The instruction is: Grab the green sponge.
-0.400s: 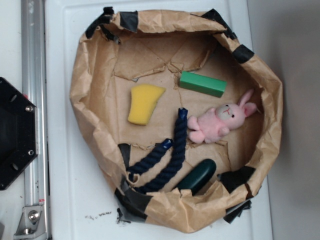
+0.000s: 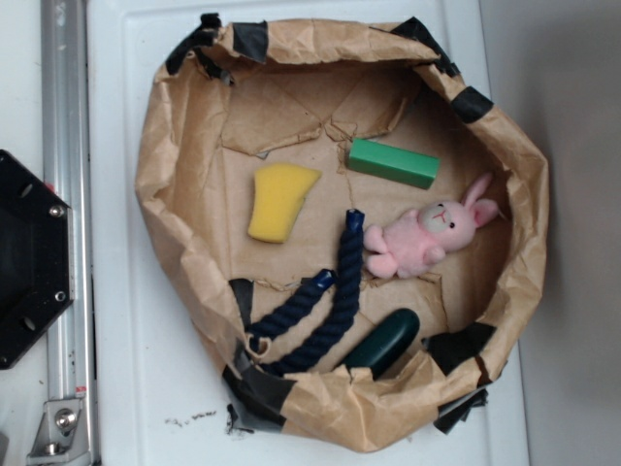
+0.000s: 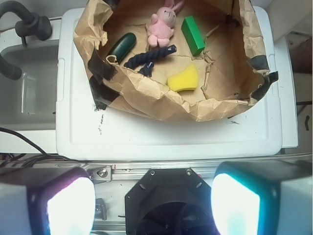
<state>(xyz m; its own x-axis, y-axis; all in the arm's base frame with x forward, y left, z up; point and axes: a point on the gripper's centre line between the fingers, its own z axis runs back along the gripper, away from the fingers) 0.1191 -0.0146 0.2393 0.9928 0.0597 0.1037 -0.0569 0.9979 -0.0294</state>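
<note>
You've got a crumpled brown paper basin (image 2: 179, 223) taped up with black tape, sitting on a white surface (image 2: 146, 388), and everything you care about is inside it. Using the pink plush bunny (image 2: 427, 238) as your landmark in the exterior view: the green sponge (image 2: 393, 162) lies flat just above the bunny, a bit to its left, close to it but not touching as far as you can see. Nothing is on top of it and nothing grips it.

The yellow sponge (image 2: 279, 200) sits well to the bunny's left. The dark blue rope (image 2: 325, 306) starts right beside the bunny's left side and runs down and away toward the basin wall. The dark green cylinder (image 2: 386, 340) lies below the bunny, tucked against the lower rim.

In the wrist view you're looking from well back: the gripper (image 3: 152, 203) has its two fingers (image 3: 71, 205) spread wide apart at the bottom corners, holding nothing, with the basin far up the frame. There the green sponge (image 3: 192, 35) sits just right of the bunny (image 3: 163, 23).
</note>
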